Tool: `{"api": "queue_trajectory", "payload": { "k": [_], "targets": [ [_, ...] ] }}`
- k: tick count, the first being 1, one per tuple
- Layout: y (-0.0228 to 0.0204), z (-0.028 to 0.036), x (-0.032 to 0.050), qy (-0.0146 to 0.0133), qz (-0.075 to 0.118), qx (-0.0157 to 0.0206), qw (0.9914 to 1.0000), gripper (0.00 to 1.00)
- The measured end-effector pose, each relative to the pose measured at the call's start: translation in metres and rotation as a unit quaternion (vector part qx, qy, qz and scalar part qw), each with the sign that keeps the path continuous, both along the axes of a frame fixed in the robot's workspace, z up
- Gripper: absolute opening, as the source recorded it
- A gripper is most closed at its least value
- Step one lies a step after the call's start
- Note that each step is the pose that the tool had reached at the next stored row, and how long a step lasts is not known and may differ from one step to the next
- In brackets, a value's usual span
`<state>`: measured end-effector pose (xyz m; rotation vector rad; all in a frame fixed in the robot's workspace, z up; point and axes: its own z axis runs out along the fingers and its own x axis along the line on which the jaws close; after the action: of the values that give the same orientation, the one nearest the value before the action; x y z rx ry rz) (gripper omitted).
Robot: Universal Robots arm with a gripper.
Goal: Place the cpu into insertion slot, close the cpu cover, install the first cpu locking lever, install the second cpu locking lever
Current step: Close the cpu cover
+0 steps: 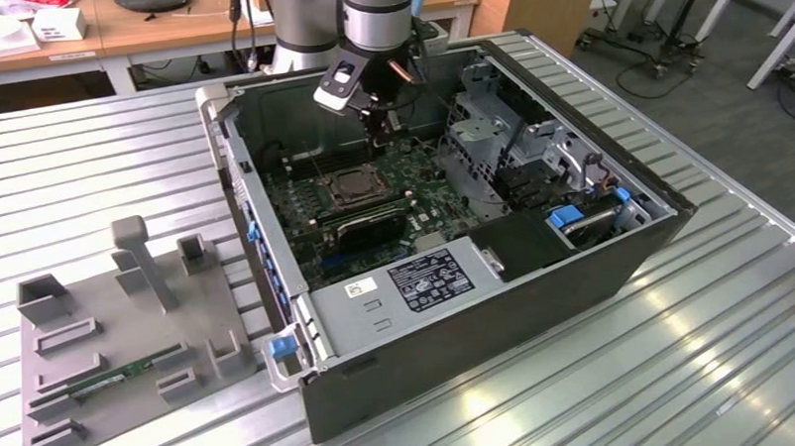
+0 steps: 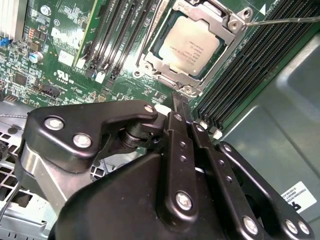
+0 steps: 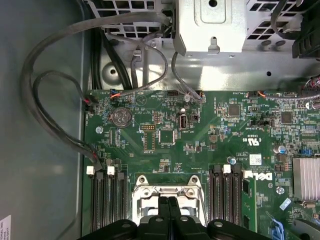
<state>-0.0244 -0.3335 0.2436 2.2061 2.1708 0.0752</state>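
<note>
The gripper (image 2: 180,100), its black linkages large in both wrist views, has its fingers pressed together with nothing between them. They form one narrow tip, which looks better suited to pushing on something thin than to grasping. The tip hangs close over one edge of the slot (image 1: 350,190); whether it touches metal there cannot be told. The cpu (image 2: 192,47) already lies flat in the slot, its dull metal face up. The cover (image 2: 165,75) lies down around it, so the face shows through the window while the frame bears on the chip's edges, apparently to keep it seated. A thin lever (image 2: 285,21) runs out from one corner of the cover, over the memory slots (image 2: 245,70). Whether it is hooked down cannot be made out, so the locking steps look unfinished. In the exterior view the case (image 1: 443,380) lies on its side on the slatted table (image 1: 104,144) with its open side up. That turns the green board (image 1: 411,198) towards the arm, which reaches straight down into it. A grey tray (image 1: 111,332) of holders sits on the table towards the exterior view's left, well apart from the gripper.
</note>
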Motion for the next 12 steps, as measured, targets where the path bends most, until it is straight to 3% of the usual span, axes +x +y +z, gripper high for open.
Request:
{"api": "queue_trajectory", "payload": {
  "k": [12],
  "targets": [
    [0.0,0.0,-0.0005,0.0,0.001,0.0,1.0,0.11]
  ]
}}
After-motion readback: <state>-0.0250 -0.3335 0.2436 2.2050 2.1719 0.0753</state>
